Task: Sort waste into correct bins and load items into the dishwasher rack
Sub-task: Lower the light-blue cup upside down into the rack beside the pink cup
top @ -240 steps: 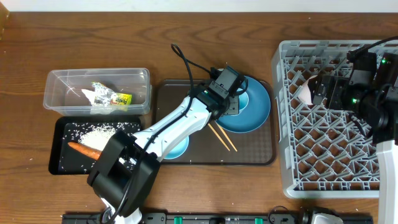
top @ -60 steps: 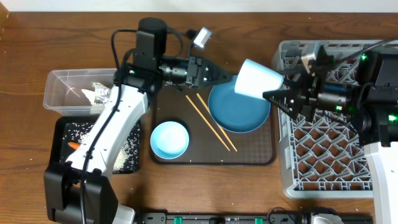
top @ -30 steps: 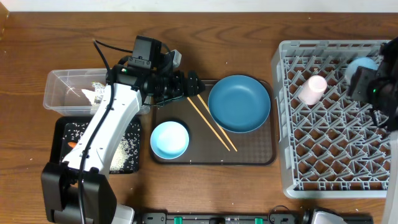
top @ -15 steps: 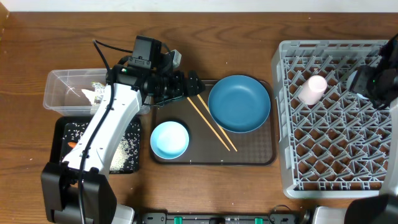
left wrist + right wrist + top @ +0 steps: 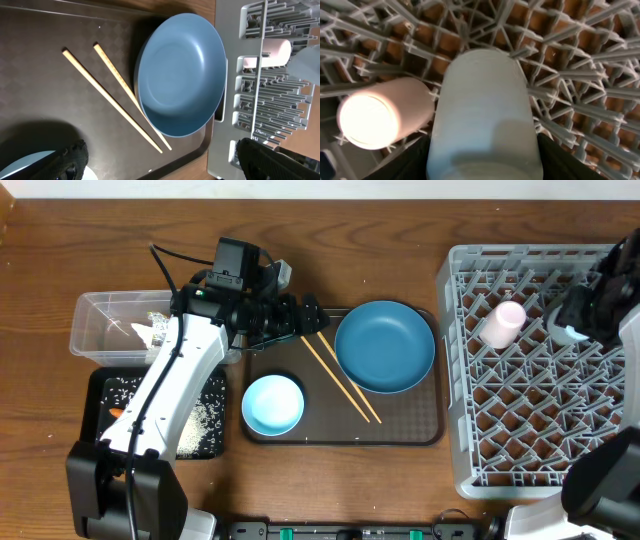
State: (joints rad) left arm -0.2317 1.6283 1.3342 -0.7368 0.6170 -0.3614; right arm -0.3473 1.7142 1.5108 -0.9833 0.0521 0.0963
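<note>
Right gripper, pinching the light blue cup, has brought it over the dishwasher rack, ready to place; left gripper spread

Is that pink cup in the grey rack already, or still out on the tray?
In the rack. The overhead view shows the pink cup among the pegs of the grey rack, off the brown tray.

A dark brown wooden table under even light, a pale strip along its far edge
</note>
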